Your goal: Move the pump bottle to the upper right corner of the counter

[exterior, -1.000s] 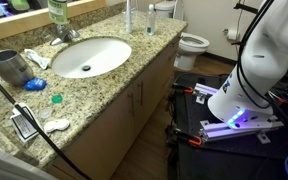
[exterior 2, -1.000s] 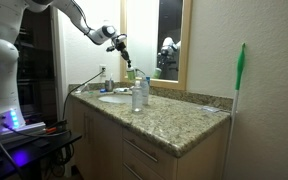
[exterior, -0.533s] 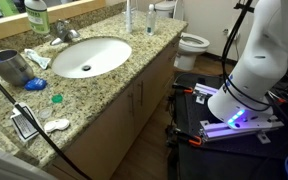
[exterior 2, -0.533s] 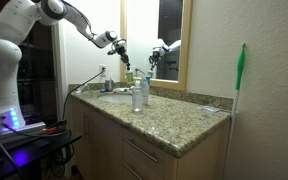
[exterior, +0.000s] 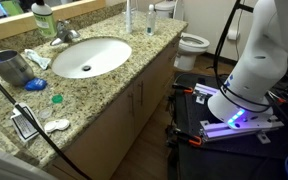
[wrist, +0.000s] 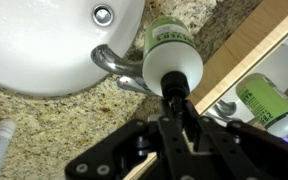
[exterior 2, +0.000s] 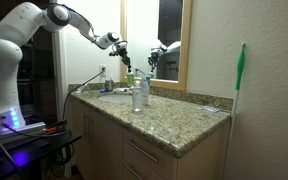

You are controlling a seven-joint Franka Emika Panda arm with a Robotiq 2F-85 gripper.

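Green pump bottle (wrist: 172,55) is pinched at its head by gripper (wrist: 178,106), beside faucet (wrist: 119,72), nr back of counter (wrist: 54,118).

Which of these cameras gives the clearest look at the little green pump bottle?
The wrist view: the pump bottle shows large and close in the centre from above, its dark head held by the gripper. In both exterior views it is small: near the picture's top edge, or a distant green speck.

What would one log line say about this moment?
pincer: shut on pump head | pump bottle: held beside faucet, close to mirror frame | counter: below bottle
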